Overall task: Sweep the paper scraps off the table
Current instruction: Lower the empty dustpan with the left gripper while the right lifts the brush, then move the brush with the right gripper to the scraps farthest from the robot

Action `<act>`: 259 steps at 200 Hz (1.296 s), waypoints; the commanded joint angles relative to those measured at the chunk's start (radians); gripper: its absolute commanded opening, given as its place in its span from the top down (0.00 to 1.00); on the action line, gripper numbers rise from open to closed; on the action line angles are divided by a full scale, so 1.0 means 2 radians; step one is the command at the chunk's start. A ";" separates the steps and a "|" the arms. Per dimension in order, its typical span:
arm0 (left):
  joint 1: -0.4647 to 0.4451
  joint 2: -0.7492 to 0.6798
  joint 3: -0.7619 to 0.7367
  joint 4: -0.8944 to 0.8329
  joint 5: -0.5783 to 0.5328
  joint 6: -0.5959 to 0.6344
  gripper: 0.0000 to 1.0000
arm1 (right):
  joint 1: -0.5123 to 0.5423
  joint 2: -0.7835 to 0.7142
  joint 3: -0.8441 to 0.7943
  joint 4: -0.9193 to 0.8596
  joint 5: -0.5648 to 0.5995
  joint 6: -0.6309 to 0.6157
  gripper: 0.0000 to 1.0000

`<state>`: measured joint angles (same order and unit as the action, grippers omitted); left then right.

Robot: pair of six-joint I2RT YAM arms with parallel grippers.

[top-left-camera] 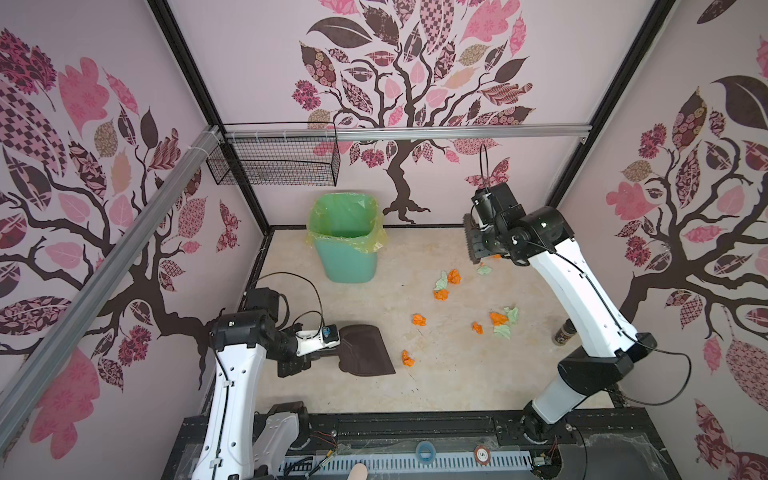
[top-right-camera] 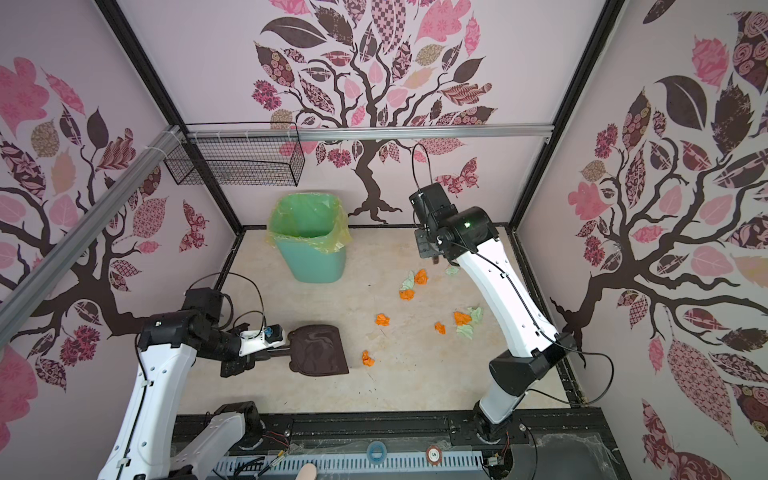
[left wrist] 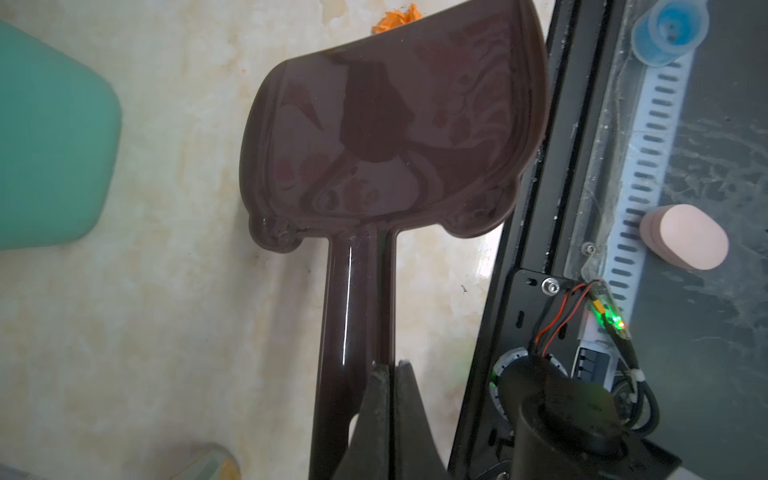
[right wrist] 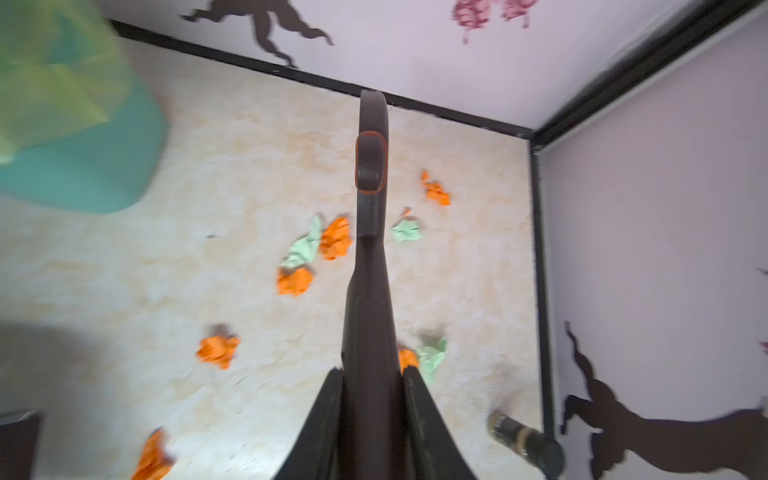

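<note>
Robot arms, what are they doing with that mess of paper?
They are cleaning up. The left gripper is shut on the handle of a dark brown plastic dustpan held above the cream marbled table. The right gripper is shut on a dark brown brush, held at the far side. The small crumpled orange and mint-green paper scraps lie scattered on the table, and the dustpan is empty.

Bare table point(top-left-camera: 457, 386) lies open at the front; the bin point(top-left-camera: 347, 257) and wire basket point(top-left-camera: 274, 162) crowd the far-left corner.
</note>
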<state>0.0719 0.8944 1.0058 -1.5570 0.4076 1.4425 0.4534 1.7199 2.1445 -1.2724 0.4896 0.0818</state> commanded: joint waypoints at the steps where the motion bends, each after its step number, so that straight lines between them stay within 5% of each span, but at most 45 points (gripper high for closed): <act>1: -0.030 -0.042 -0.052 0.009 -0.002 -0.044 1.00 | -0.039 0.058 0.012 0.019 0.083 -0.092 1.00; 29: -0.053 -0.084 -0.107 0.039 -0.023 -0.093 1.00 | -0.109 0.092 0.008 0.140 0.103 -0.209 1.00; 47: -0.052 -0.090 -0.135 0.063 -0.012 -0.123 1.00 | -0.146 0.114 0.037 0.164 0.027 -0.264 1.00; 63: -0.054 -0.092 -0.139 0.075 0.009 -0.140 1.00 | -0.151 0.145 0.032 0.192 0.060 -0.291 1.00; 184: -0.054 -0.027 -0.133 0.121 0.015 -0.125 1.00 | -0.152 0.251 0.018 0.219 0.063 -0.301 1.00; 259: -0.053 -0.023 -0.143 0.135 0.008 -0.118 1.00 | -0.087 0.209 -0.120 0.209 0.050 -0.295 1.00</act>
<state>-0.0326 0.8463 0.7376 -1.3098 0.4084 1.1969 0.2050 2.1906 1.9781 -0.7982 0.6453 -0.5209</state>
